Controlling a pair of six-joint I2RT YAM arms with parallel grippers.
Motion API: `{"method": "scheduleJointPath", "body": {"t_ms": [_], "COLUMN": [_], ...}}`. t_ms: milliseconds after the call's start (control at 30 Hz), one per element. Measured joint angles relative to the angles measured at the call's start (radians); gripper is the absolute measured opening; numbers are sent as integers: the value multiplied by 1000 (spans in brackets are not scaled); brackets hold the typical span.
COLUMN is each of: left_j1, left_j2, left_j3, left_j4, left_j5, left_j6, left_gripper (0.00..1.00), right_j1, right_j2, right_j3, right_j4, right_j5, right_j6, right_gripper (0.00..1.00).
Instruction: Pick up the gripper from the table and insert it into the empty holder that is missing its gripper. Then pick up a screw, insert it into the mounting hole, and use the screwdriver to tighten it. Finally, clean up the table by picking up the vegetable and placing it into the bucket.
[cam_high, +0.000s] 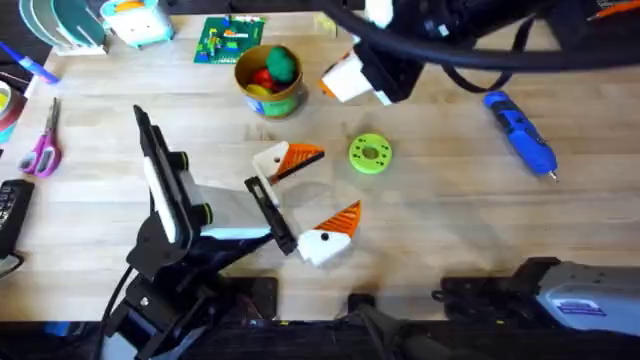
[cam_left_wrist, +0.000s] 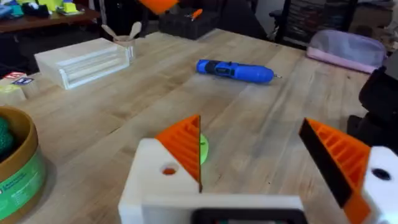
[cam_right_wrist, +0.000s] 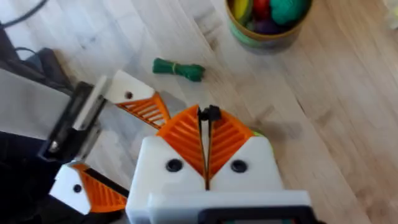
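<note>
One step of several looks done, by my reckoning: I can find no loose orange wedge and no bare white holder on the table, and both fingers of my left gripper (cam_high: 325, 190) carry orange ribbed pads, spread wide apart above the wood. My right gripper (cam_right_wrist: 207, 118) is pinched almost closed on a small dark piece (cam_right_wrist: 209, 114), which I take for the screw, though it is too small to be sure. It hangs above the table near the left gripper's fingers, so the screw seems picked up but not yet set in a hole. The blue screwdriver (cam_high: 520, 135) lies flat on the table on the right, well apart from both grippers, so I judge the tightening not begun. The dark-green vegetable (cam_right_wrist: 178, 68) lies on the wood between the left gripper and the bucket (cam_high: 272, 102), outside it; the clean-up remains.
</note>
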Motion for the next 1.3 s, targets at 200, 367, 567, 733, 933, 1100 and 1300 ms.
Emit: {"method": "scheduleJointPath", "body": {"t_ms": [200, 367, 567, 733, 933, 1100, 1300], "left_j1": [0, 0, 0, 0, 0, 0, 0], "left_j2": [0, 0, 0, 0, 0, 0, 0], "left_j3": [0, 0, 0, 0, 0, 0, 0], "left_j4": [0, 0, 0, 0, 0, 0, 0], "left_j5": [0, 0, 0, 0, 0, 0, 0], "left_j6": [0, 0, 0, 0, 0, 0, 0], "left_gripper": [993, 993, 993, 992, 992, 993, 993], "right_j1": [72, 153, 210, 225, 227, 232, 238], "right_j2": [6, 23, 55, 91, 111, 112, 111], "right_j3": [25, 25, 25, 25, 25, 25, 25], "right_j4": [-3, 5, 9, 9, 13, 14, 8], "right_j5": [-47, -58, -61, -56, -20, -12, -12], "right_j6": [47, 76, 99, 117, 121, 128, 138], "right_gripper": [8, 8, 8, 8, 8, 8, 8]}}
